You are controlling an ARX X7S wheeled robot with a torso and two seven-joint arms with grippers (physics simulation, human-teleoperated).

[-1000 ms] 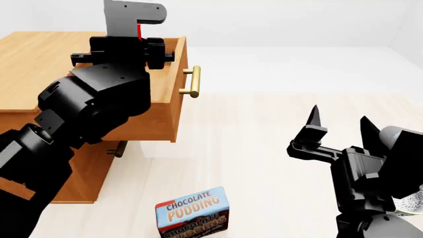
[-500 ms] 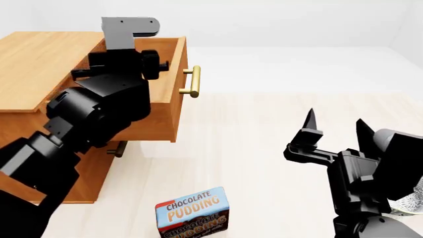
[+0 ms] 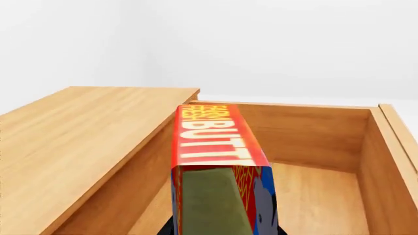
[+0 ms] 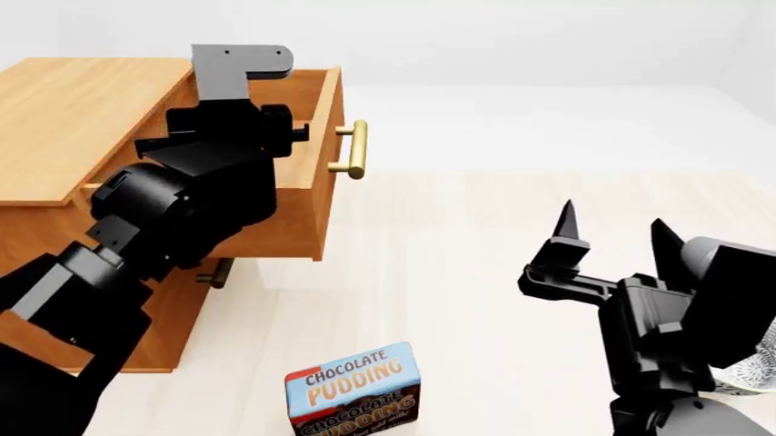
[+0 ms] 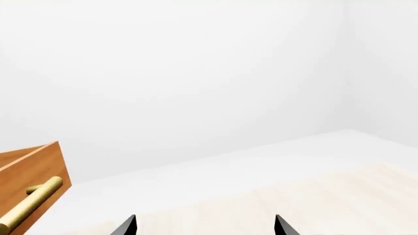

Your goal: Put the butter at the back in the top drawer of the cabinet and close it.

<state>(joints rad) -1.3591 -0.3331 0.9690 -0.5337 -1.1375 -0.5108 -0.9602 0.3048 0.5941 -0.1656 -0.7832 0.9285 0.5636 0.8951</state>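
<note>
The butter (image 3: 219, 161) is sitting clamped in the left gripper (image 4: 231, 127), hanging above the open top drawer (image 3: 313, 147) with its long axis running toward the back wall, while the right gripper (image 4: 612, 245) is idling open, well apart.

Butter (image 3: 219, 147): red, pale lettering, blue patch. Cabinet (image 4: 73, 118): honey wood, brass handle (image 4: 354, 150). Pudding box (image 4: 354, 389): blue and brown.

Head view: both arms, the cabinet (image 4: 73, 136) and floor are overlooked from above. Left wrist view: the open top drawer (image 3: 326, 147) is faced at close range. Right wrist view: directed low across the floor; the drawer's brass handle (image 5: 29, 204) is shared with the head view.
</note>
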